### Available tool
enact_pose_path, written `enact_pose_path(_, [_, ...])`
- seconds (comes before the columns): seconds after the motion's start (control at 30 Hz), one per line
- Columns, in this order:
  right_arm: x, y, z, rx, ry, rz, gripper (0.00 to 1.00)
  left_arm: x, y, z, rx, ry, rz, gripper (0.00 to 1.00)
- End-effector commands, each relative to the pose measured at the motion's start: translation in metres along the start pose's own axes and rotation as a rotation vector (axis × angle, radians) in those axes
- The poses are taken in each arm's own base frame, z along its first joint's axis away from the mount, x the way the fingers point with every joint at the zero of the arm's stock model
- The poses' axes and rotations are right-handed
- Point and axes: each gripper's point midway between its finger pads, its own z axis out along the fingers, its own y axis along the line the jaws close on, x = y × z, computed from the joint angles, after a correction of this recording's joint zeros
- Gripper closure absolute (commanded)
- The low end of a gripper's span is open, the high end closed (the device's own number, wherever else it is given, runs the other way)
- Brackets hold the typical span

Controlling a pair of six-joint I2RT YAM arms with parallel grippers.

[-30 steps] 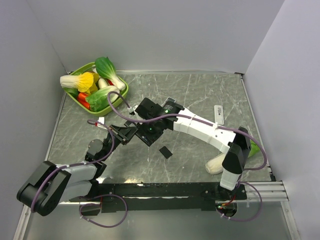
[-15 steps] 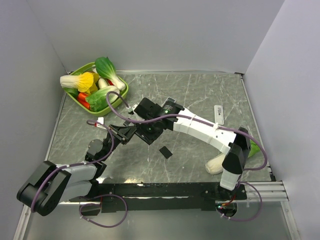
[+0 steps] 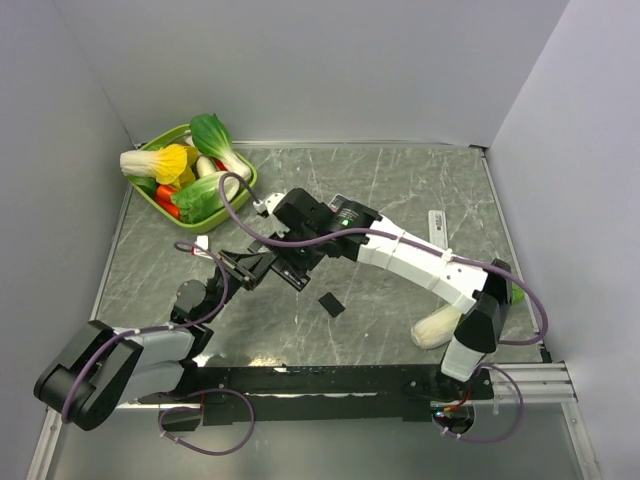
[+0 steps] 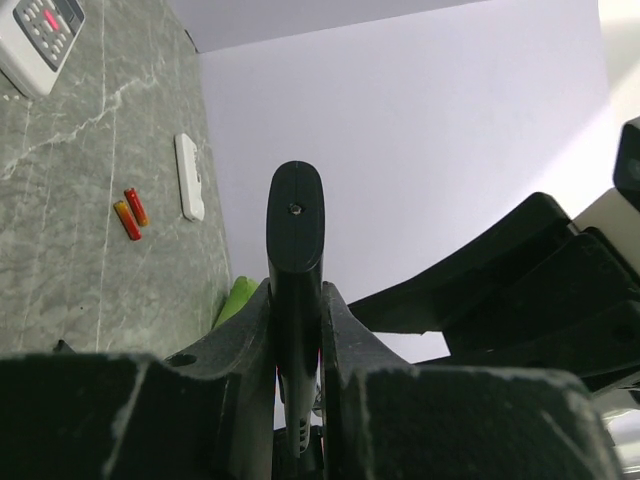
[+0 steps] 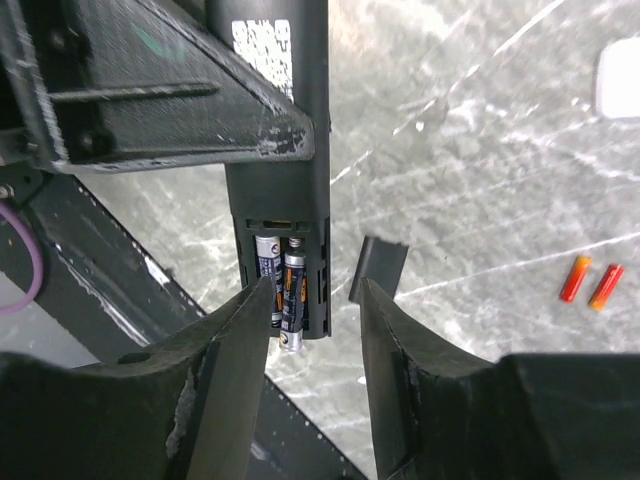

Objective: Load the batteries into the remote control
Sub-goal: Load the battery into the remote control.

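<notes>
Black remote (image 4: 295, 230) clamped in the left gripper (image 4: 297, 330); right gripper (image 5: 315, 290), jaws apart, beside two dark batteries (image 5: 283, 285) in its open compartment, one still tilted.

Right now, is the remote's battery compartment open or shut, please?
Open: two batteries are exposed in the remote, one still tilted, with the cover lying apart on the table.

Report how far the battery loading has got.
Not quite done: one dark battery sits in the opened black remote, the other is still tilted, its near end sticking out. In hand: the left gripper clamps the remote while the right gripper hangs open over them. Left: the tilted battery is not yet seated; the cover lies on the table, not yet refitted; two orange-red batteries lie loose.
</notes>
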Motion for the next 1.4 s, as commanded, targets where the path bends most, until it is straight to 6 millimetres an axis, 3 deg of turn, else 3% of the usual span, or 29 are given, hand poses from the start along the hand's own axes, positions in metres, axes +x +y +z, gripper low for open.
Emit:
enact_pose_path(0.0, [-0.024,-0.006,-0.039,0.008,-0.158,-0.004,0.51,-0.002,-0.026,-0.004,0.101,-0.011,0.001,0.98])
enact_pose_path(0.07, [-0.024,-0.005,-0.039,-0.002,-0.181,-0.003,0.5,-0.002,-0.028,-0.004,0.105,-0.013,0.006,0.98])
enact_pose_path(0.1, [-0.024,-0.005,-0.048,-0.01,-0.209,-0.005,0.49,-0.002,-0.027,-0.004,0.099,-0.014,0.008,0.98])
enact_pose_path(0.3, [-0.005,-0.007,-0.055,-0.048,-0.296,-0.013,0.43,-0.003,-0.032,-0.004,0.108,-0.015,0.02,0.98])
enact_pose_path(0.47, [0.002,0.0,-0.068,-0.12,-0.406,-0.014,0.56,-0.003,-0.033,-0.003,0.104,-0.014,0.026,0.98])
enact_pose_path(0.5, [0.01,0.001,-0.062,-0.127,-0.403,-0.017,0.6,-0.003,-0.033,-0.003,0.104,-0.014,0.026,0.98])
enact_pose_path(0.57, [0.004,0.006,-0.069,-0.159,-0.468,-0.026,0.71,-0.003,-0.035,-0.003,0.107,-0.013,0.026,0.98])
enact_pose_path(0.67, [0.005,0.012,-0.065,-0.192,-0.488,-0.036,0.73,-0.003,-0.036,-0.002,0.109,-0.01,0.027,0.98])
enact_pose_path(0.83, [0.005,0.016,-0.056,-0.215,-0.48,-0.039,0.85,-0.002,-0.039,-0.002,0.117,-0.006,0.03,0.98])
enact_pose_path(1.0, [0.006,0.02,-0.051,-0.235,-0.464,-0.038,0.94,-0.003,-0.041,-0.003,0.12,-0.01,0.033,0.98])
enact_pose_path(1.37, [0.018,0.026,-0.043,-0.268,-0.396,-0.033,0.98,-0.003,-0.043,-0.003,0.124,-0.011,0.041,0.98])
